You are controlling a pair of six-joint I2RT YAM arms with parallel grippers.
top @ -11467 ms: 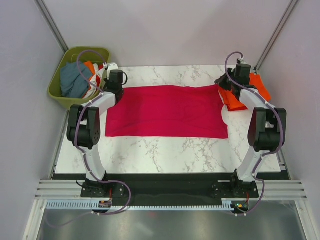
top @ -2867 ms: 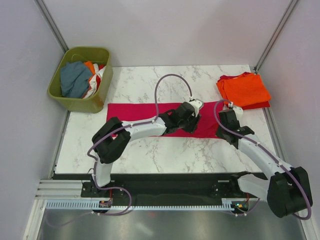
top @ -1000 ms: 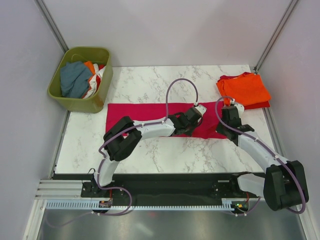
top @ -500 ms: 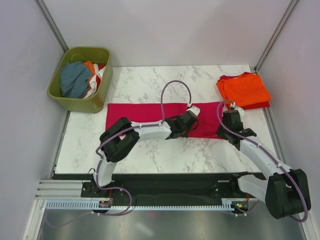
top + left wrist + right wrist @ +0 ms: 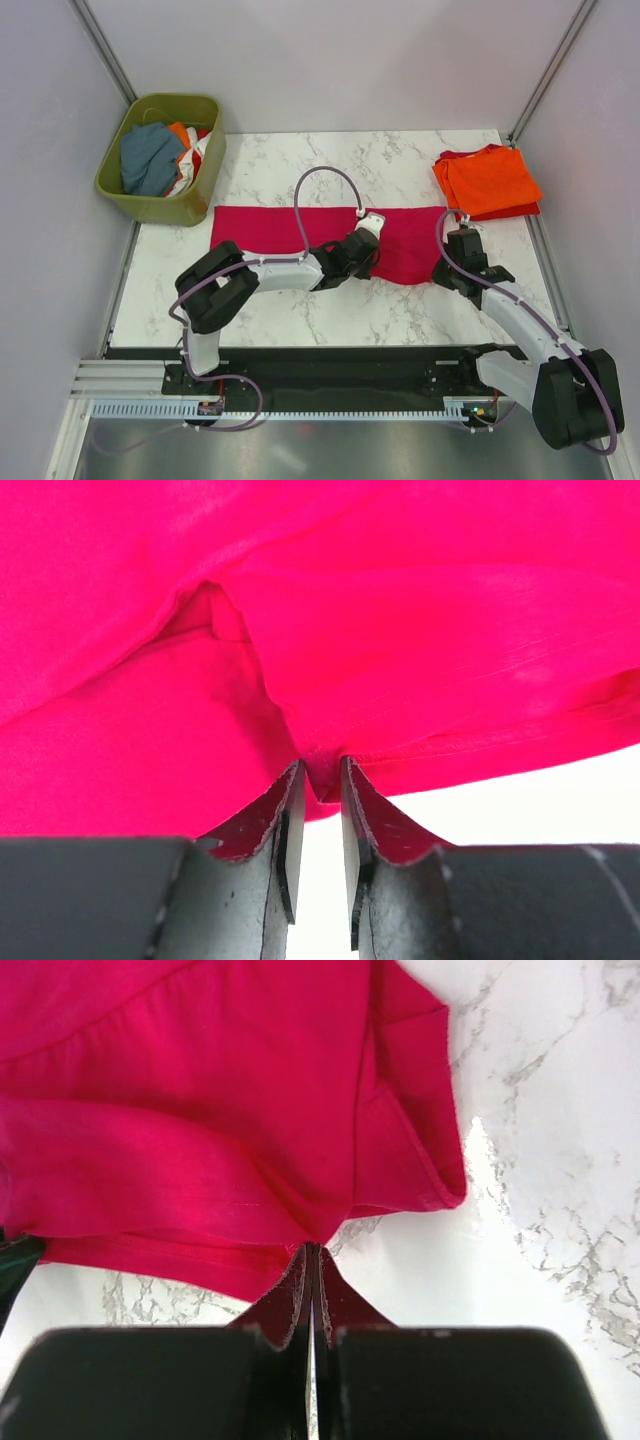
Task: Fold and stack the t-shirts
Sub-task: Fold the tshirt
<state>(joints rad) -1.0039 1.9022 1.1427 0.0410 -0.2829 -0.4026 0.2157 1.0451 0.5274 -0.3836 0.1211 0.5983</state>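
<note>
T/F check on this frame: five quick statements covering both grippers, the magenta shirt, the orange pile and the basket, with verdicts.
1. The right gripper is shut on the right end of the magenta shirt. True.
2. The left gripper is open and clear of cloth. False: it is slightly open, with a fold of the magenta shirt between its fingers.
3. The folded orange shirt lies at the far left corner of the table. False: it lies at the far right corner, on a red shirt.
4. The basket is empty. False: it holds grey-blue cloth and more.
5. The magenta shirt lies as a long strip across the table. True.
</note>
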